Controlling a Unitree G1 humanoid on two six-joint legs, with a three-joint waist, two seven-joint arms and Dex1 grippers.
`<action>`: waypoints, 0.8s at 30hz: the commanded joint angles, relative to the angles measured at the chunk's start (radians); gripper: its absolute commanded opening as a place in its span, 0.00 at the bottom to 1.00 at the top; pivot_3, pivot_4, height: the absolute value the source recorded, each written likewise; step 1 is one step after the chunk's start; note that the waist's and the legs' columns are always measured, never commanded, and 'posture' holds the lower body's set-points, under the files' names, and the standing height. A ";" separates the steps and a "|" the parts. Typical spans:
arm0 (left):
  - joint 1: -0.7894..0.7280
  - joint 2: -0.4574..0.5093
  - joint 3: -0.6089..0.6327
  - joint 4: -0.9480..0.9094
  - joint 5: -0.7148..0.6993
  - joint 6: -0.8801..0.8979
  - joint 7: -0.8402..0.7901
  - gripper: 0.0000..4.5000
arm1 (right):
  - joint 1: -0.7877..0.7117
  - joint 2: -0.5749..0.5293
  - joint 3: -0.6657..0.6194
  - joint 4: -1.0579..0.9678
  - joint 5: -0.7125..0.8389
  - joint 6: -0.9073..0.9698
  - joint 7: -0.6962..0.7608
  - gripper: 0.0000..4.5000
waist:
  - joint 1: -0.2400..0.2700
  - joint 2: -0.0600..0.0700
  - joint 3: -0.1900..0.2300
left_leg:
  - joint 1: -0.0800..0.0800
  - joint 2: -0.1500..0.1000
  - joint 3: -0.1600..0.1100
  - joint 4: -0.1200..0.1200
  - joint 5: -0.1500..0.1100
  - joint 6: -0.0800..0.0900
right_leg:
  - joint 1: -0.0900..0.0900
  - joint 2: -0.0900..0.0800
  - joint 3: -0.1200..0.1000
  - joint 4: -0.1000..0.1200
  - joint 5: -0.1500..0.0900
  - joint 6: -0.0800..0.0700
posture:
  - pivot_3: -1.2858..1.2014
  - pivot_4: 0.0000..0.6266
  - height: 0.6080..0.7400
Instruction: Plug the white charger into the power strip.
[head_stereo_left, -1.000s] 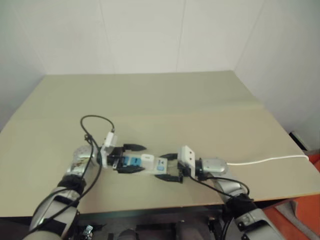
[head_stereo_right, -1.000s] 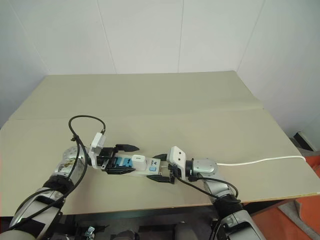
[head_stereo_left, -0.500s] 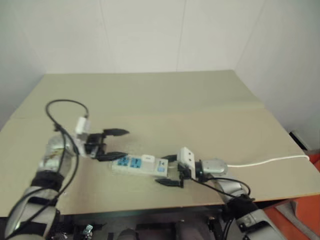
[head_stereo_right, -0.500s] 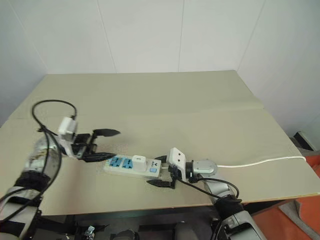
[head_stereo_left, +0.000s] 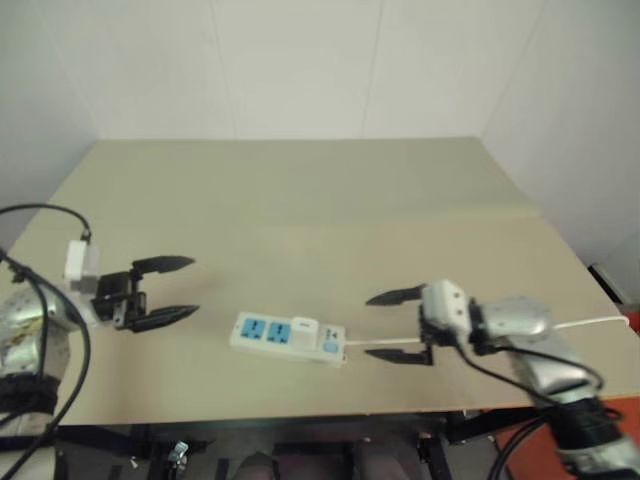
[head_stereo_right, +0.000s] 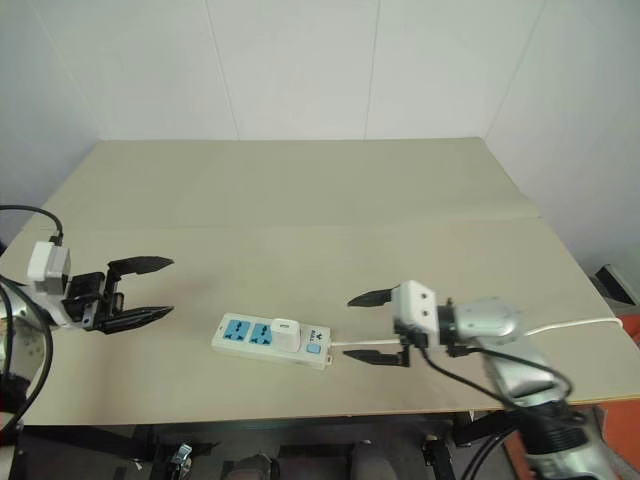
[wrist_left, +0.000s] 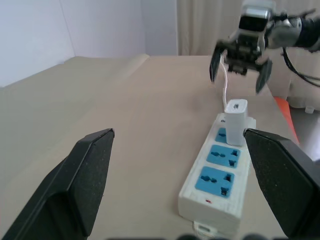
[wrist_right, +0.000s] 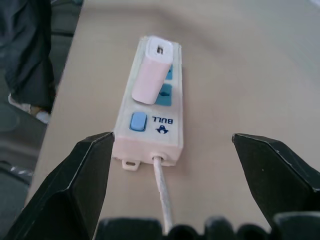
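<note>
The left gripper (head_stereo_right: 137, 291) hung with its fingers spread wide and empty, above the table (head_stereo_right: 300, 200). The right gripper (head_stereo_right: 375, 327) faced it, likewise spread and holding nothing. Between them, apart from both, the power strip (head_stereo_right: 270, 341) lay flat, nearer the right gripper. The white charger (head_stereo_right: 287, 328) stood upright in the socket closest to the right gripper, beside the switch (wrist_right: 138, 121). The cord (wrist_right: 164, 197) ran from that end under the right gripper.

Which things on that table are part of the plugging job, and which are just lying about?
Job:
- small white plastic cube charger, standing in the socket nearest the switch
- long flat white plastic power strip with blue sockets
- left gripper, open
- right gripper, open

Lying about:
- thin white cord
- beige flat table
</note>
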 joint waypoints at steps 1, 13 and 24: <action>0.051 0.024 0.082 -0.060 0.014 0.009 0.000 1.00 | 0.025 -0.085 -0.088 -0.062 0.054 0.042 0.036 0.99 | 0.003 0.000 0.000 | 0.000 0.000 0.000 0.000 0.000 0.000 | 0.000 0.000 0.000 -0.001 0.000 0.000 | 0.52 0.24 1.00; 0.153 0.003 0.165 -0.148 0.039 0.069 0.027 1.00 | 0.093 -0.151 -0.143 -0.077 0.076 0.087 0.025 0.99 | 0.004 0.000 0.001 | -0.001 0.000 0.001 0.000 0.000 0.000 | 0.000 0.000 0.000 -0.002 0.000 0.000 | 0.52 0.24 1.00; 0.139 -0.002 0.165 -0.150 0.050 0.078 0.024 1.00 | 0.116 -0.157 -0.145 -0.083 0.064 0.087 0.002 0.99 | 0.004 0.000 0.001 | -0.001 0.000 0.001 0.000 0.000 0.000 | 0.000 0.000 0.000 -0.002 0.000 0.000 | 0.52 0.24 1.00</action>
